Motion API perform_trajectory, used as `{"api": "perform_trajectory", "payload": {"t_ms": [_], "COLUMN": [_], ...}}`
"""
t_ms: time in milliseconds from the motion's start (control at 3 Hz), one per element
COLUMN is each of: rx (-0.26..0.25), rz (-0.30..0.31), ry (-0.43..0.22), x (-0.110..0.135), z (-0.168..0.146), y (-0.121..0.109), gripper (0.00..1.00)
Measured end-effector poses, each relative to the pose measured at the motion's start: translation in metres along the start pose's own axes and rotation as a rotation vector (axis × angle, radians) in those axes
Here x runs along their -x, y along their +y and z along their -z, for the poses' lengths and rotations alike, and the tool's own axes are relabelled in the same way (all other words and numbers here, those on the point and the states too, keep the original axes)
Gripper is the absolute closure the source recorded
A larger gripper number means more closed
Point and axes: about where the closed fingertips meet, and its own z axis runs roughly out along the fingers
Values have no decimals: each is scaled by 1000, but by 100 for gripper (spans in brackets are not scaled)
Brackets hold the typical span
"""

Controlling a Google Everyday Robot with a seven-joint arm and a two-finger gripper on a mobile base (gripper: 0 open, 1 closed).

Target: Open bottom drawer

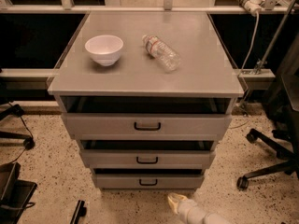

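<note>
The grey metal cabinet (145,73) has three drawers, each with a small black loop handle. The bottom drawer (148,181) is the lowest and narrowest-looking front, with its handle (148,182) at its middle. The gripper (176,200) enters from the bottom edge as a pale rounded tip. It sits low, just below and to the right of the bottom drawer's handle, apart from the drawer front.
A white bowl (104,49) and a clear plastic bottle (161,52) on its side lie on the cabinet top. Office chair bases stand at right (266,157) and left (14,125). A black object (14,195) lies on the speckled floor at lower left.
</note>
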Motion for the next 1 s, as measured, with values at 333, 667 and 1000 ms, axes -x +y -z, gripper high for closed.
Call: {"api": "perform_trajectory", "payload": {"t_ms": [333,667,1000], "rx": [-27,-81,-81], "rz": [-6,-13,-13], "ry": [-73,-89,-89], "x": [6,14,14], "z": [-20,-19,-19], "y": [-49,-86,-86], "gripper": [100,100,100]}}
